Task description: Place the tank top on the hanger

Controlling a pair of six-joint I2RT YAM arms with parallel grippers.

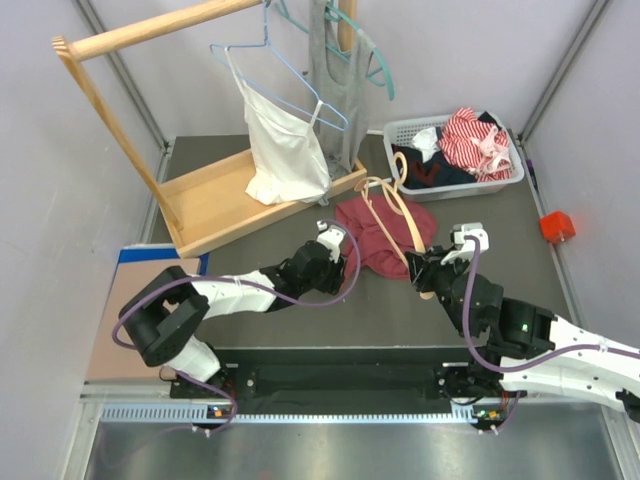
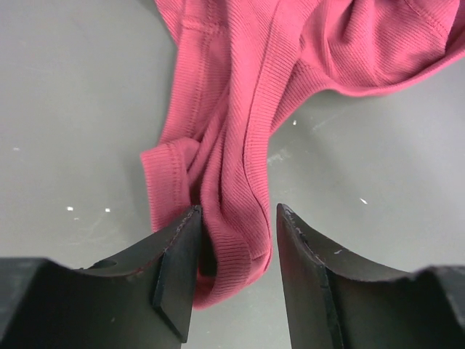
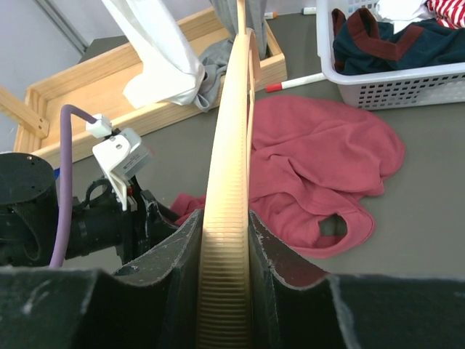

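Tank top (image 1: 372,243) lies crumpled mid-table, just near of the basket (image 1: 470,188). Left gripper (image 2: 234,218) straddles its strap; whether those jaws pinch it I cannot tell. Right gripper (image 3: 225,227) clamps the hanger (image 3: 234,138) over the top.

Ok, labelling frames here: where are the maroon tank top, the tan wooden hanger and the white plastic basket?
Maroon tank top (image 2: 240,109): left wrist view, ribbed body.
Tan wooden hanger (image 3: 229,182): right wrist view, curved arm.
White plastic basket (image 3: 407,86): right wrist view, front wall.
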